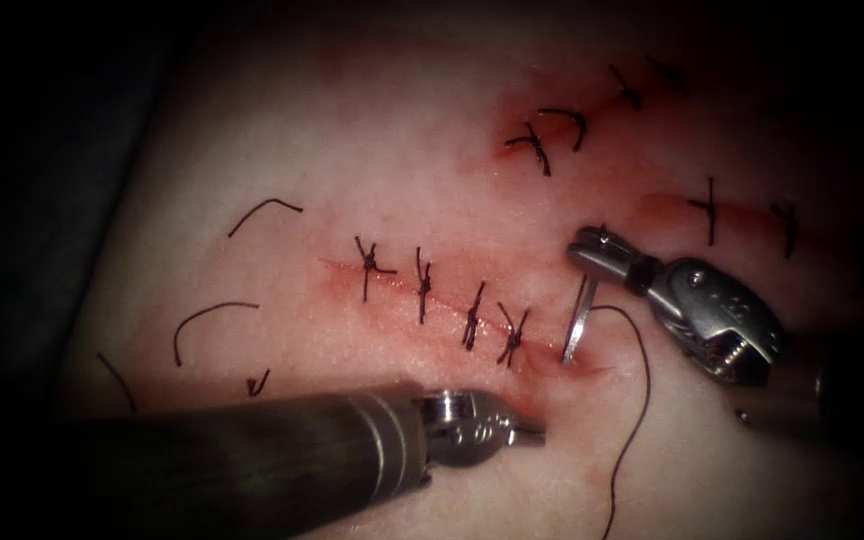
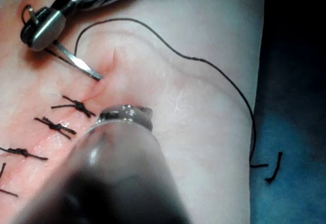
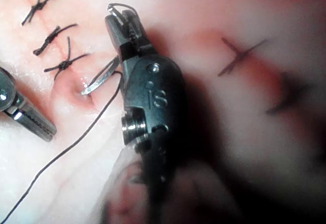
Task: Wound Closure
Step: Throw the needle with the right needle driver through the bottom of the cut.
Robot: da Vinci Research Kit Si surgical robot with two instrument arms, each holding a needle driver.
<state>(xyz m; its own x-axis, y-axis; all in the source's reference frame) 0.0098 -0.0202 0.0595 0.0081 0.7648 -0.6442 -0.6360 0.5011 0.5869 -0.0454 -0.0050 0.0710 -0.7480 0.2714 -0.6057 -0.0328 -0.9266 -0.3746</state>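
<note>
Steel needle [image 1: 578, 322] is pinched near its rear end by the right tool [image 1: 592, 262], its point sunk in the tissue [image 1: 372, 180] below those jaws, at the cut's [image 1: 432, 300] right end, so the thread [image 1: 640, 400] trails free; the left tool [image 1: 522, 432], pressed together and empty, lies just beside.

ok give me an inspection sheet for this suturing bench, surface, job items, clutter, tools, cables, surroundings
Surface: tissue, pale, with red fluid along the cut.
Job's things: needle, tip in the tissue at the cut's right end; thread trails from it. Four tied stitches on the cut.
Clutter: cut ends of thread left of the cut; other stitched cuts above right.
Grippers: right tool shut on the needle near its rear end. Left tool shut, holds nothing, below the cut.
Cables: nothing seen.
Surroundings: dark.
</note>
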